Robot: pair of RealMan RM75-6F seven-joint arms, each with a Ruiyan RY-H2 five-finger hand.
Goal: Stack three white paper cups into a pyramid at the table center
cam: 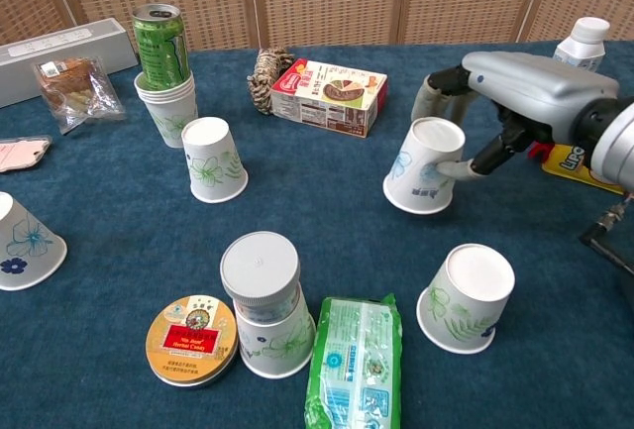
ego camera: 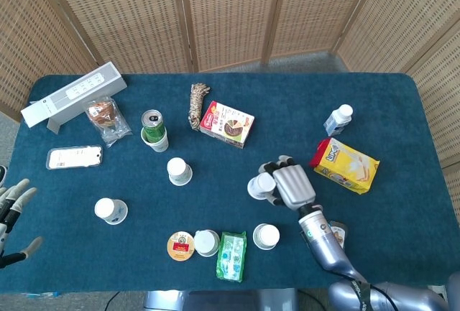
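Now right hand [cam: 495,87] around tilted cup [cam: 424,167]

The right hand [cam: 492,102] grips an upside-down paper cup [cam: 424,166], which is tilted, with fingers behind it and the thumb [cam: 458,167] on its near side. Another upturned cup [cam: 211,159] stands to the left, and a third [cam: 468,296] sits nearer the camera beside a green packet [cam: 355,362].

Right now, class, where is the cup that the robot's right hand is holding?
In the chest view, the held cup sits right of centre in the right hand, upside down, below the snack box and above another upturned cup.
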